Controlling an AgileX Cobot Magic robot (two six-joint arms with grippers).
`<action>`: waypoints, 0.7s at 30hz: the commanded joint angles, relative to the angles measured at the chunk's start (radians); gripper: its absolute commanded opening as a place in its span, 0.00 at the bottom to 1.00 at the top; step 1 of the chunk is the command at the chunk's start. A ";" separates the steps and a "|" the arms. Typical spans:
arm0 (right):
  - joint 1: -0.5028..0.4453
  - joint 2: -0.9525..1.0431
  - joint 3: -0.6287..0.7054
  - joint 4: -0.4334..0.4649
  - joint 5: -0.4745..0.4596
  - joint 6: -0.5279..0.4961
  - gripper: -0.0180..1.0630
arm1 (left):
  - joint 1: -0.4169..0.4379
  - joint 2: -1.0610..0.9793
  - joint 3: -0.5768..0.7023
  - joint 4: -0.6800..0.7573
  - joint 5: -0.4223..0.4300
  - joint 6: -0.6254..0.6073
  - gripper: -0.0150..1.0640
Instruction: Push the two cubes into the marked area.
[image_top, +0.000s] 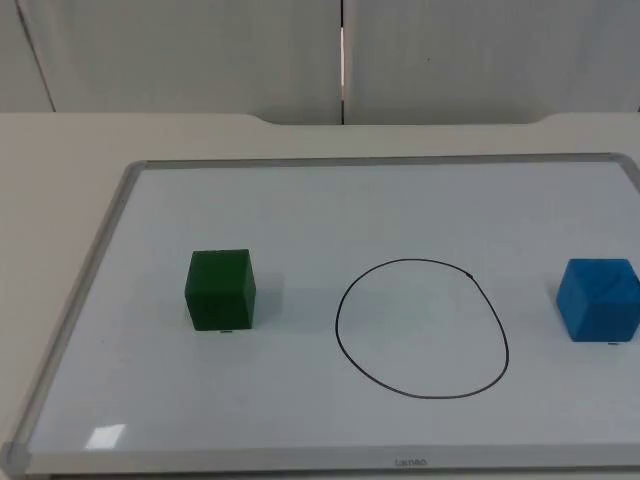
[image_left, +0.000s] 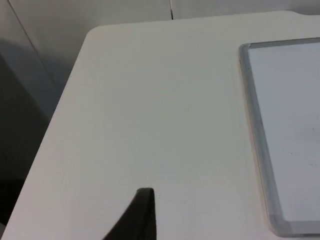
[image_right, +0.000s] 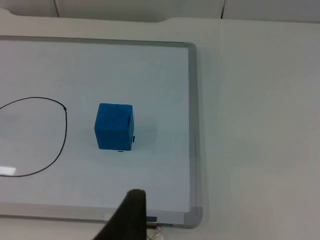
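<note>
1. Green cube, solid and matte, sits flat on the white metal-framed whiteboard, well left of the hand-drawn black oval outline that marks the target area. Not touching the line.
2. Blue cube, same kind of block, sits on the board's right side, well right of the oval and near the frame edge. In the right wrist view it stands between the oval's line and the board's right frame, apart from both.
3. The oval lies between the two cubes, nothing inside it. Judgement: the layout gives one cube per arm, each pushed inward toward the middle; neither push is done.
4. Left gripper: one black fingertip shows, over the bare cream table top beside the board's left frame, off the board. Cannot tell if its fingers are open or closed. It is moving slowly.
5. Right gripper: one black fingertip shows above the board's near frame edge, with the blue cube ahead of it, apart. Finger state can't be told either.
6. Judgement: for a sideways push each gripper must get to its cube's outer side; an off-centre push could spin the cube or send it past the line.
</note>
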 joint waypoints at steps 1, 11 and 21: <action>0.004 0.000 0.002 0.006 -0.006 0.000 0.99 | -0.002 0.005 -0.018 0.001 -0.010 0.000 0.99; 0.004 0.000 0.002 0.006 -0.006 0.000 0.99 | -0.002 0.133 -0.156 -0.053 -0.006 0.000 0.87; 0.004 0.000 0.002 0.006 -0.006 0.000 0.99 | -0.002 0.314 -0.207 -0.225 -0.078 0.102 0.39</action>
